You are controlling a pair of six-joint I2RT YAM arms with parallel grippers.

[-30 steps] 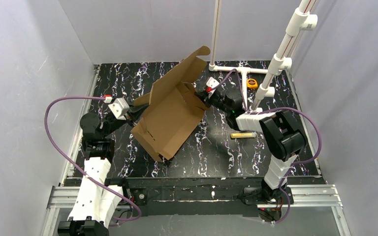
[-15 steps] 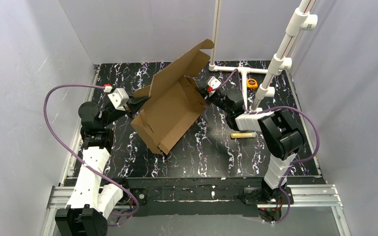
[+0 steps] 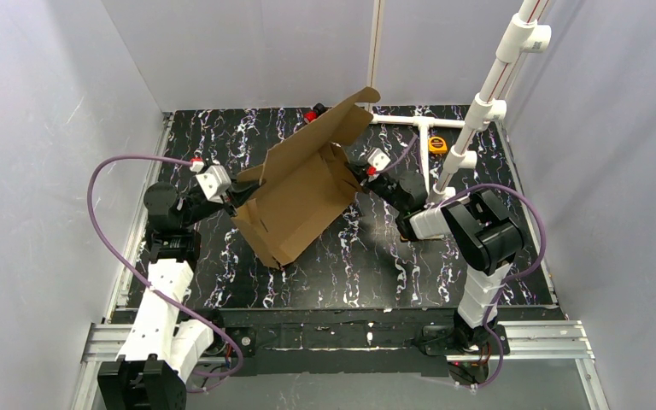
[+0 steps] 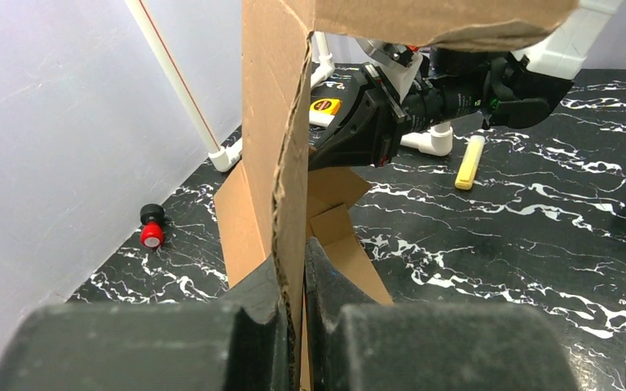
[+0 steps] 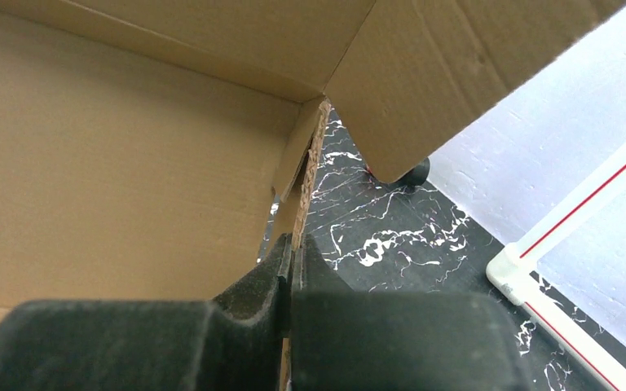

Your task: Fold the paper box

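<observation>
The paper box (image 3: 301, 198) is a brown corrugated cardboard mailer, partly formed and held tilted above the middle of the table, its lid flap (image 3: 342, 124) standing up at the back. My left gripper (image 3: 241, 190) is shut on the box's left wall edge (image 4: 291, 163). My right gripper (image 3: 352, 172) is shut on the right wall edge (image 5: 310, 175). In the right wrist view the box's inner panel (image 5: 114, 179) fills the left side. The box's near corner rests close to the table.
A yellow marker (image 3: 417, 234), partly hidden by the right arm, lies right of the box. A yellow tape measure (image 3: 437, 144) and a white pipe frame (image 3: 418, 122) stand at the back right. A red-and-black small item (image 3: 313, 114) lies at the back, also in the left wrist view (image 4: 152, 228).
Both grippers have moved with the box, shifting it slightly right; the lid flap came down and swung further right. The red item behind the box came into view.
</observation>
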